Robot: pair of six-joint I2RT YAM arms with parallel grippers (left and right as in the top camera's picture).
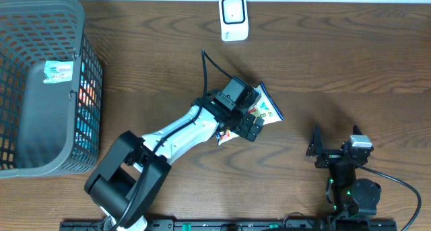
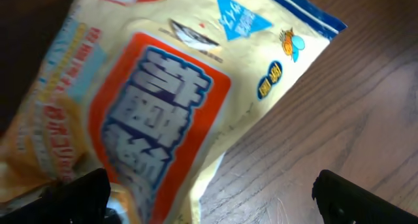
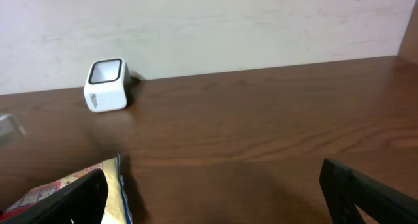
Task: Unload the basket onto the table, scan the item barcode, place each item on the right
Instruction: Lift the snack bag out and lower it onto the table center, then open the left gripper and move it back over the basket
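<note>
The snack pouch (image 1: pixel 269 111) lies on the table (image 1: pixel 350 62) under the left gripper (image 1: pixel 248 126), jaws wide (as on the right gripper (image 1: pixel 315 149)). Likely light, crinkly, slippery film: best pinched at 1 sealed edge.

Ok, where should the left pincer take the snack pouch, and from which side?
Probably the flat blue-trimmed seam of the snack pouch, from above, across that edge. The pouch lies on the table with a puffy middle; the thin seam juts free, and the open left pincer hangs over it.
</note>
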